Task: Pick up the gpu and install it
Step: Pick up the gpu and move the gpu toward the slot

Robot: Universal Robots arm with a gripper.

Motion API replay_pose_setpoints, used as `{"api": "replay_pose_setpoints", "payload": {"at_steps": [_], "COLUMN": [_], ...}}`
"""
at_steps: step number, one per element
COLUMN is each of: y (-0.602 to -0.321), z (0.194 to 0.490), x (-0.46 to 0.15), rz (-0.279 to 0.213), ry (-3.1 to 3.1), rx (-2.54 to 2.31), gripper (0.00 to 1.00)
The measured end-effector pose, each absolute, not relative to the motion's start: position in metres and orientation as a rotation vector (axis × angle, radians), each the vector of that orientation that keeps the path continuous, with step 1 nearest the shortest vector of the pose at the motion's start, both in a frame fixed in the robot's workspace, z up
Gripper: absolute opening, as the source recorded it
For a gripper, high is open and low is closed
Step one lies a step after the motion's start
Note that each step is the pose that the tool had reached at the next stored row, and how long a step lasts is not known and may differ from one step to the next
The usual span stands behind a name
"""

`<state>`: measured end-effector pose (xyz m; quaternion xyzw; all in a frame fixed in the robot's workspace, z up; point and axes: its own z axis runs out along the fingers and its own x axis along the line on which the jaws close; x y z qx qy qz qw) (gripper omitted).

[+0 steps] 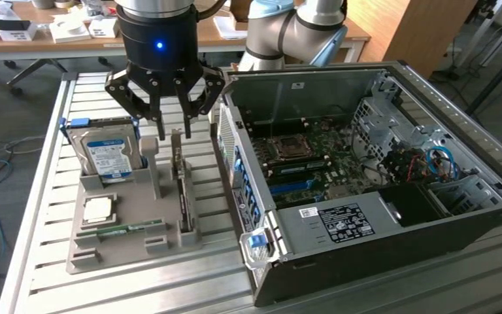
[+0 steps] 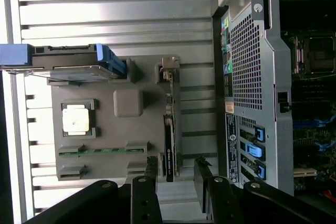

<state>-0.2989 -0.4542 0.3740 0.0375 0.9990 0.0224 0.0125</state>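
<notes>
The gripper (image 1: 173, 125) hangs with its black fingers (image 2: 145, 192) part open and nothing between them. In the exterior view it sits above the far end of a grey fixture tray (image 1: 120, 252), clear of everything on it.

Straight below it stands the gpu (image 1: 182, 190), a thin black card set on edge in a slot along the side of the tray nearest the computer case (image 1: 460, 196). Its narrow metal bracket (image 1: 176, 142) rises at the far end. In the wrist view the gpu (image 2: 169, 145) runs in line with the gap between the fingers, one finger on each side of that line, not touching the card.

Further across the tray, towards the exterior view's left, a hard drive (image 1: 107, 157) with a blue-white label stands upright. A square processor (image 1: 99, 209) lies flat and a green memory stick (image 1: 127, 228) stands on edge nearer the camera.

The case lies open just beside the tray on the exterior view's right, its motherboard (image 1: 308, 157) exposed. Tray and case rest on a slatted aluminium table (image 1: 42, 216).
</notes>
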Motion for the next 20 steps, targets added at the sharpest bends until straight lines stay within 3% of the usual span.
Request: {"api": "replay_pose_setpoints", "payload": {"at_steps": [20], "y": [-0.454], "z": [0.362], "x": [-0.299], "rz": [0.070], "ry": [3.110], "rx": [0.117], "gripper": [0.42]}}
